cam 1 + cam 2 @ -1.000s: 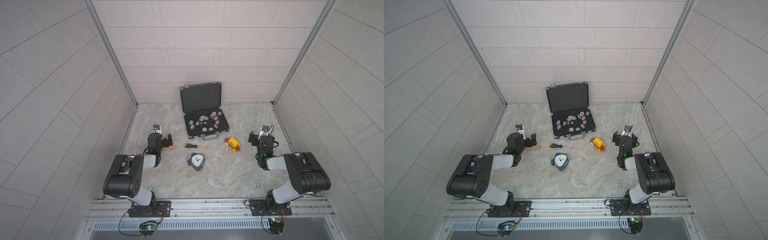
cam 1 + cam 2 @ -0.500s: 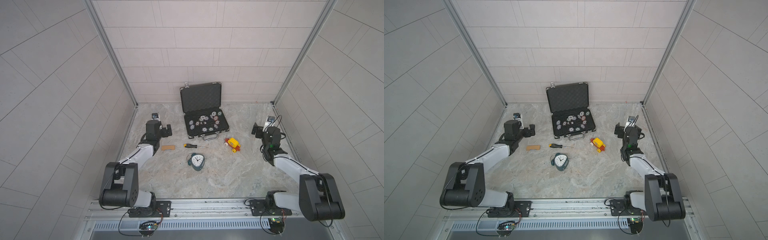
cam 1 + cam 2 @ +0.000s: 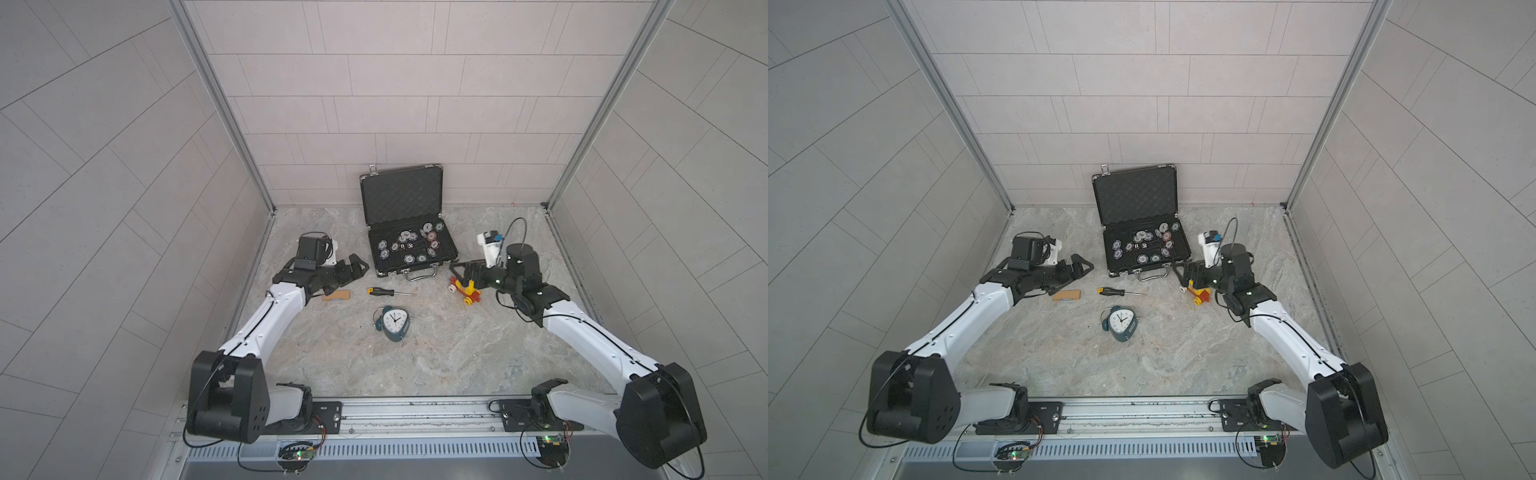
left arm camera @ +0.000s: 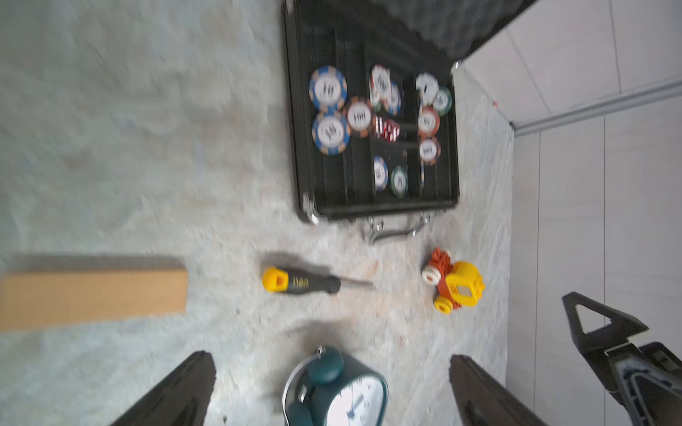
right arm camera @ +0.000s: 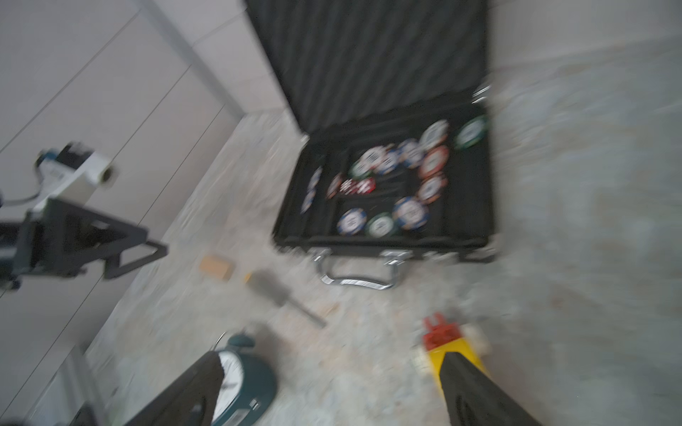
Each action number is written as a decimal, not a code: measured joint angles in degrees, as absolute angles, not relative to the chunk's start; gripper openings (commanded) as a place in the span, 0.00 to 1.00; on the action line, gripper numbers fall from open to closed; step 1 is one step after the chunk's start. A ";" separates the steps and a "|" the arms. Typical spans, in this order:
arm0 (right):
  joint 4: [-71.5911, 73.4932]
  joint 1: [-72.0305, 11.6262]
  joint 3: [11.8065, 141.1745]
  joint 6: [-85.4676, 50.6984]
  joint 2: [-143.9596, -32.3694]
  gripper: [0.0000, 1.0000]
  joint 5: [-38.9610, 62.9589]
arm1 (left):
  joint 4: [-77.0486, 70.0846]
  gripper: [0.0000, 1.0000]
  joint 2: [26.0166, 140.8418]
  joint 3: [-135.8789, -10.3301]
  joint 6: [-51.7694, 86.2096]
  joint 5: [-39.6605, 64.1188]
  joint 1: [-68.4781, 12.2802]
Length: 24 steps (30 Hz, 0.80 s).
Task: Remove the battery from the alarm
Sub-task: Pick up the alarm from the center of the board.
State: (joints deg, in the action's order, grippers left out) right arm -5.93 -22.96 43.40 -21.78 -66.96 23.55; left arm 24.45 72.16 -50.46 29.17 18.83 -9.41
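Observation:
The alarm (image 3: 394,323) (image 3: 1120,323) is a dark teal twin-bell clock lying dial-up near the middle of the marble floor. The battery is hidden. My left gripper (image 3: 358,266) (image 3: 1082,268) hovers open to the far left of the alarm, beside the case. In the left wrist view its jaws (image 4: 330,358) stand wide apart with the alarm (image 4: 336,391) showing between them, well below. My right gripper (image 3: 460,271) (image 3: 1185,272) is open above the toy, to the far right of the alarm. The blurred right wrist view shows the gripper (image 5: 334,356) holding nothing, with the alarm (image 5: 245,380) past one finger.
An open black case (image 3: 401,195) of poker chips stands at the back. A black-and-yellow screwdriver (image 3: 384,291) lies just behind the alarm. A wooden block (image 3: 337,296) is to its left, a red-and-yellow toy vehicle (image 3: 468,291) to its right. Tiled walls close three sides.
Both arms have unfolded and stretched toward the back. The left gripper moved right toward the case; the right gripper swung left over the toy vehicle. The objects have not moved.

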 measured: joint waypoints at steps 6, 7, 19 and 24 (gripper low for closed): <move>-11.90 -38.87 43.29 -20.08 -67.37 0.96 23.24 | 28.10 1.00 62.57 -44.93 33.28 19.84 -15.68; -12.08 -40.23 43.27 -20.08 -67.81 0.96 23.18 | 28.01 1.00 62.52 -44.25 33.54 19.88 -15.90; -8.71 -44.66 41.10 -23.64 -73.41 0.95 21.87 | 27.83 0.38 74.70 -42.09 30.41 21.04 -15.94; -8.05 -44.66 41.01 -24.12 -73.41 0.95 21.45 | 27.73 0.37 82.89 -43.59 28.34 21.63 -15.94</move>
